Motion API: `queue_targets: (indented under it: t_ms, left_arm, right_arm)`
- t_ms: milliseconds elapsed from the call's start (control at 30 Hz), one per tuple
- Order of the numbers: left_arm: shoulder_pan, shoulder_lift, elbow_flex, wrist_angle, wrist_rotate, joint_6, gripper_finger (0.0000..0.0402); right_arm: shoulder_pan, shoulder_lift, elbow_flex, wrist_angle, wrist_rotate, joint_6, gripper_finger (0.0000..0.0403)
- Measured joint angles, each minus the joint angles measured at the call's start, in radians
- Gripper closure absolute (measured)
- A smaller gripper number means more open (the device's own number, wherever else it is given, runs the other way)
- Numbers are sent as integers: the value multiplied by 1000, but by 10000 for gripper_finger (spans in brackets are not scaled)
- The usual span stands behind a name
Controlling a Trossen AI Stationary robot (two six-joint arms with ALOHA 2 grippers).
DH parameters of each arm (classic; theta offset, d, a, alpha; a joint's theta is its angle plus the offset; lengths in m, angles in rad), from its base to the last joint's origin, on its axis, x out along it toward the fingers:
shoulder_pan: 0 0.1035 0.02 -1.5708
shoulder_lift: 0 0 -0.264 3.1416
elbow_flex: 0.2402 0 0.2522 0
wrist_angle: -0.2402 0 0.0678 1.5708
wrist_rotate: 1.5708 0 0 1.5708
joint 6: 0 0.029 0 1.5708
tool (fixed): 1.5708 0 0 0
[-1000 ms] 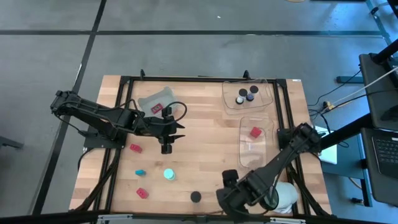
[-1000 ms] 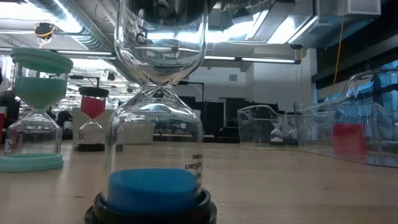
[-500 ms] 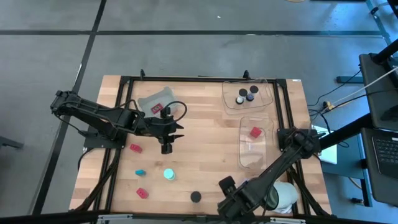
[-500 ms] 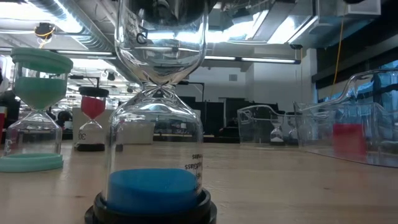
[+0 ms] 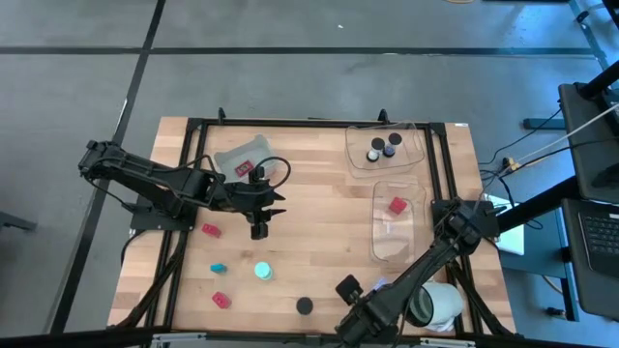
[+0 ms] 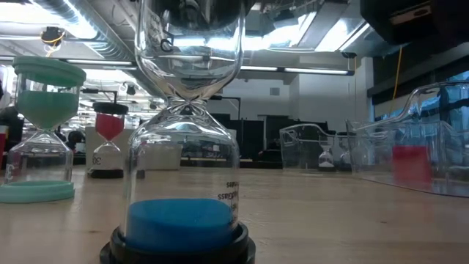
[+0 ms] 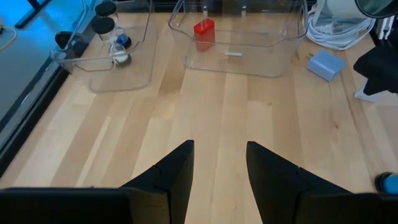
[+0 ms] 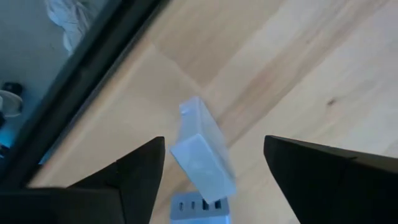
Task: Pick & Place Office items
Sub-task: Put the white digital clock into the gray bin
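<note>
Right gripper [image 8: 214, 140] is down at the near edge of the table, with its fingers spread wide on either side of the lavender block [image 8: 200, 155]. There's a visible gap on both sides, so it isn't pinching the block. The block sits on the wood between the black round cap [image 5: 305, 305] and the big white cylinder [image 5: 442, 302].

Left gripper [image 7: 219, 147] hangs over the middle of the table with its fingers parted and nothing between them, facing the clear tray [image 7: 283, 59] that has a red block [image 7: 203, 33] in it. The other clear tray [image 5: 360, 159] holds a few small sand timers with black ends [image 5: 384, 147].
</note>
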Motion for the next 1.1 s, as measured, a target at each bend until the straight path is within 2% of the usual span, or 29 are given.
queue_targets:
  t_ms: [133,233,433,600,733,833,1000,1100]
  left_arm:
    - [0,0,0,0,0,0,259]
    - [0,0,0,-1,0,1,259]
    - [0,0,0,-7,0,2,259]
    - [0,0,0,-7,0,3,259]
    - [0,0,0,-7,0,3,259]
    - [0,0,0,-7,-7,4,258]
    - [0,0,0,-7,-42,4,258]
    - [0,0,0,-6,-46,14,258]
  right_arm:
    - [0,0,0,-1,43,-3,143]
    - [0,0,0,0,53,-3,169]
    - [0,0,0,0,50,2,256]
    - [-1,-1,0,0,-51,20,338]
    - [-1,-1,0,0,-79,100,338]
    - [-6,-14,0,-6,-52,196,338]
    - [-23,-86,0,-40,91,353,338]
    - [-39,-152,0,-47,230,421,338]
